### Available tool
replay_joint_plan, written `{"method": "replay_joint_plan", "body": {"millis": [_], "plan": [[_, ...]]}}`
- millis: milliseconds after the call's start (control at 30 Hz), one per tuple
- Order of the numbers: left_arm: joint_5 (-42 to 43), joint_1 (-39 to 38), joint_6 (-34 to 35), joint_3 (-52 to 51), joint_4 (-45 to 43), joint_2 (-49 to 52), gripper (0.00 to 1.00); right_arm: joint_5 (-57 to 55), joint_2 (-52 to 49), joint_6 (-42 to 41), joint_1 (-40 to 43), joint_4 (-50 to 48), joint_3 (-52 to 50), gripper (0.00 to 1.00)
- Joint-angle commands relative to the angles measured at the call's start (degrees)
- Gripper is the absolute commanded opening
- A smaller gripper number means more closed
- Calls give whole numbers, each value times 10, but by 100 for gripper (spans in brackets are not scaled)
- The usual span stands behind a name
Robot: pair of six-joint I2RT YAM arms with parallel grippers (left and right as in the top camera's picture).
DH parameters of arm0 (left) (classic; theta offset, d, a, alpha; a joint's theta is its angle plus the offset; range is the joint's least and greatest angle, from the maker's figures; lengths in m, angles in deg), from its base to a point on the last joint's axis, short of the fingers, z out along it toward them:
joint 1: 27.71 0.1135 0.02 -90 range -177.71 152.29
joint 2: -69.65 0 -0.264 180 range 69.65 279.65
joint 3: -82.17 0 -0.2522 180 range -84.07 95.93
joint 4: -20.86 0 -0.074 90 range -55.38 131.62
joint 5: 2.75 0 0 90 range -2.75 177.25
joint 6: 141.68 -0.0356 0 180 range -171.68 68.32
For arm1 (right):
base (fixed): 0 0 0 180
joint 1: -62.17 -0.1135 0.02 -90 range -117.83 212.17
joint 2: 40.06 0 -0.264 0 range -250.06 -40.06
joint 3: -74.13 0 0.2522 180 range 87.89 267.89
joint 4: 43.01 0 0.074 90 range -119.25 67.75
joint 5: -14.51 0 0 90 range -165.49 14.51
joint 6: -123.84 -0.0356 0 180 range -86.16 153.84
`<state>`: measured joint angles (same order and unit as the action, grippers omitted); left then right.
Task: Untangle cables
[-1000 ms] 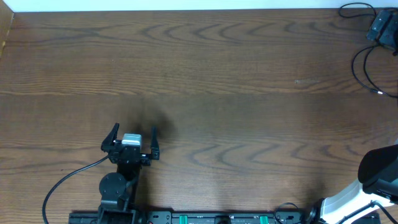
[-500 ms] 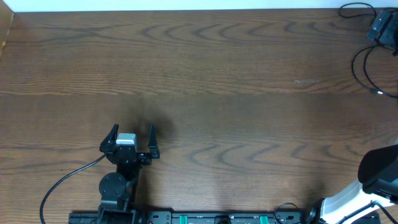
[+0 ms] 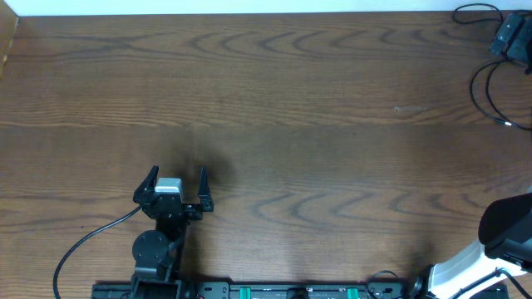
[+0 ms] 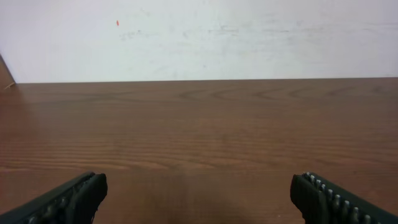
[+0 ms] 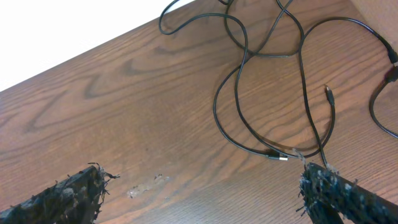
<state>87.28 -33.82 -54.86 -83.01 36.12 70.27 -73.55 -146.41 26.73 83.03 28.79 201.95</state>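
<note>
Overhead: wood-grain table [image 3: 291,100]. The left gripper [image 3: 178,176] is at the near left, claw spread wide with nothing between its jaws, well apart from the cables [image 3: 474,87]. These lie as thin black loops at the far right edge, near the right gripper. A thicker black wire [image 3: 83,241] curves from the left arm's wrist. The right arm [image 3: 503,241] is at the near right corner, its claw partly in view by the cables. Left wrist: two fingers [image 4: 68,199] at the lower corners, wide apart, bare wood between, white wall [image 4: 199,37] behind. Right wrist: right gripper [image 5: 202,183] spread wide and empty. The black cables cross and loop on the table ahead, with a small plug end [image 5: 278,157] near the right-hand finger [image 5: 342,196]. There is a pale smudge [image 5: 146,182] on the wood.
</note>
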Motion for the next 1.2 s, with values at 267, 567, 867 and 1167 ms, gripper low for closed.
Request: {"method": "replay_joint_plan", "body": {"millis": [267,567,867,1167], "plan": [[-22,-2,3,-8,24,-4,100,1,21,5,-3,1,5,99],[-22,-2,3,-8,24,-4,100,1,142,5,-47,1,5,99],[-22,-2,3,-8,24,-4,100,-129,242,5,-71,1,5,99],[-22,-2,3,-8,24,-4,100,-148,297,0,-103,5,1,99]]}}
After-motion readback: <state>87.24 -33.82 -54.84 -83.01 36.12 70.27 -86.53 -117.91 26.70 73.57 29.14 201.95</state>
